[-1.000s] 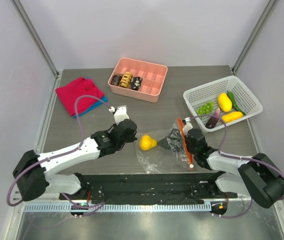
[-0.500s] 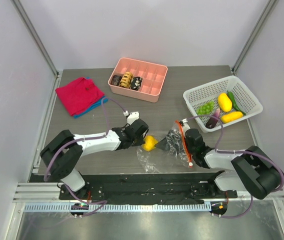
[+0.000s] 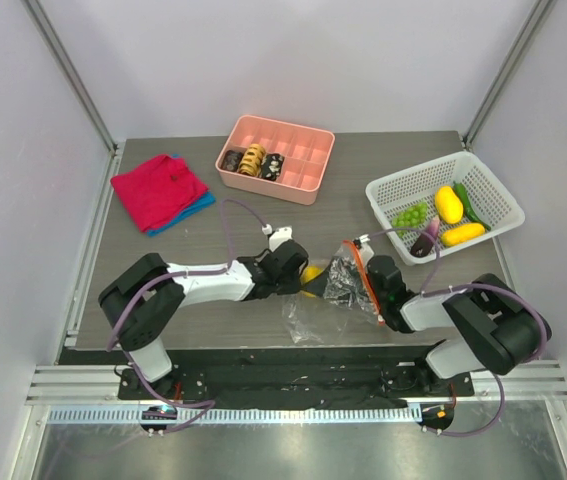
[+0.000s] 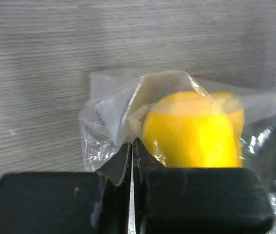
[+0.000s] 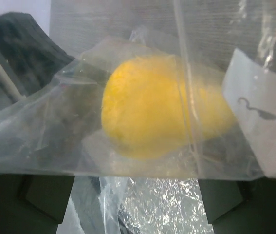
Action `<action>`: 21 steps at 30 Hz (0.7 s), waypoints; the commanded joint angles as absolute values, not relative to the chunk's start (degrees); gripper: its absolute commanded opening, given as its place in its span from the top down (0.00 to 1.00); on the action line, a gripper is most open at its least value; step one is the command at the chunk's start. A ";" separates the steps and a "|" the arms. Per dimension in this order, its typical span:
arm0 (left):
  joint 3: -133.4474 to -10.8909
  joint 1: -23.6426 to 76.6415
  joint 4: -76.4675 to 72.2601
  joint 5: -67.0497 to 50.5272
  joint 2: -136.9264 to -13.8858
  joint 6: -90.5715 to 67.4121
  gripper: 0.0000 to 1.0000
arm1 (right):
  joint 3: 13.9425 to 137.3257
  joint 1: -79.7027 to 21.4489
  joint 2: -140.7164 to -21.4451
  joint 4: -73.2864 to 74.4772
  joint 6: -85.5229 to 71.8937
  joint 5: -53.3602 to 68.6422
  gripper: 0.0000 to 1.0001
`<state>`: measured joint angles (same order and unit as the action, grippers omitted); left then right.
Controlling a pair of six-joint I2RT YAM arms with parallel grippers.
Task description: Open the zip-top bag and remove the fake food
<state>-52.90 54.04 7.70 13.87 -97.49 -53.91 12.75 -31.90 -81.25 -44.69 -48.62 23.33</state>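
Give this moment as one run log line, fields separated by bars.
left gripper: shut on zip-top bag | right gripper: open | yellow fake food: inside bag

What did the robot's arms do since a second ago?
The left pincer slid right, shut, up to the zip-top bag by the yellow fruit. The right pincer opened wide at the bag's zipper edge. The basket, pink tray and red cloth stayed put.

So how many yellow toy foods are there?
3. Two lie in the white basket: a round one and a long one. The third is inside the zip-top bag. More may be hidden.
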 commanded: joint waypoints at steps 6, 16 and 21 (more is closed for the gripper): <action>-53.53 55.72 3.95 14.32 -97.48 -55.72 1.00 | 13.54 -32.43 -85.26 -49.40 -49.21 15.59 0.00; -51.85 55.55 8.60 20.74 -86.31 -53.44 0.95 | 13.36 -32.43 -77.78 -40.69 -51.85 11.69 0.00; -57.65 54.32 10.10 19.78 -88.32 -51.33 0.90 | 13.10 -32.43 -80.32 -42.80 -52.73 11.60 0.00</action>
<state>-52.42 55.31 9.02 18.28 -87.66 -53.71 12.47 -32.14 -78.87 -42.41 -52.51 14.02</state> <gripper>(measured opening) 0.097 0.995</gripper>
